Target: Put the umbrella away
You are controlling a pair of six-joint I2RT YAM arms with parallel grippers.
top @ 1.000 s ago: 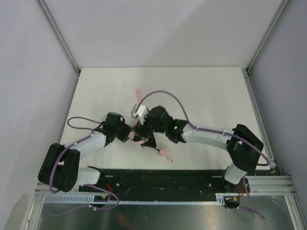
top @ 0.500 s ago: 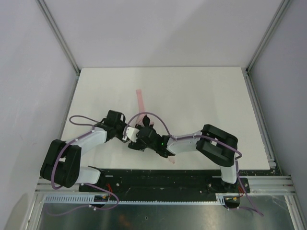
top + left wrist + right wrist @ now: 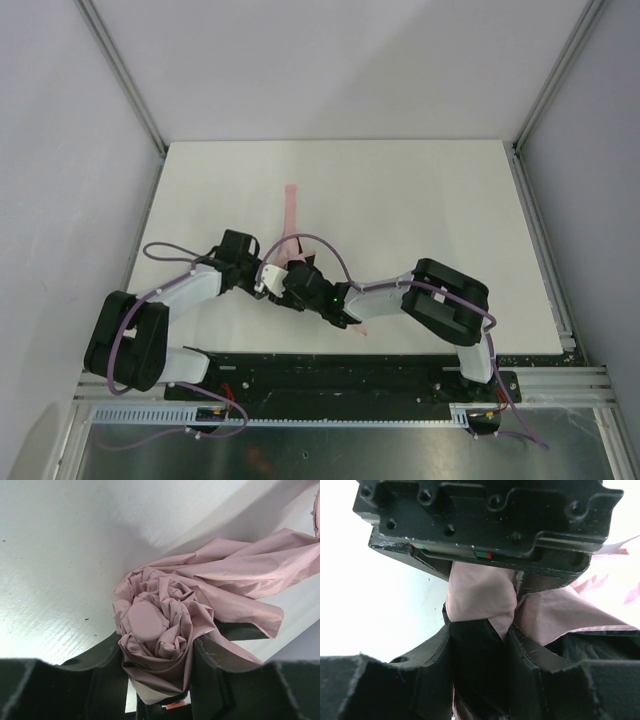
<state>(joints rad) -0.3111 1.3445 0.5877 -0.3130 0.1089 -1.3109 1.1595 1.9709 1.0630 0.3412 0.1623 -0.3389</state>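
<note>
Item: umbrella (image 3: pixel 155 630), pale pink, folded down to a crumpled bundle with a round end cap (image 3: pixel 147 626) facing the left wrist camera.
Location: on the table (image 3: pixel 60 555), near the middle of its near half, lifted slightly off the table between the two grippers.
Loose parts: one fabric panel (image 3: pixel 240 575) trailed unfurled onto the table; a narrow pink strip (image 3: pixel 291 207) lay toward the table's far side.
Left gripper (image 3: pixel 159 652): pinched the bundle just behind the cap, one finger on each flank.
Right gripper (image 3: pixel 480 640): jaws stood either side of a dark, shaded part of the bundle, close under the left gripper; whether they pressed on it could not be told.
Handling, judged: light, soft and slippery; the cloth would slide and spill from a shallow pinch; the core under the pleats likely stiff.
Hold, judged: across the thick pleated body, over the core, not by the loose panel or the strip.
</note>
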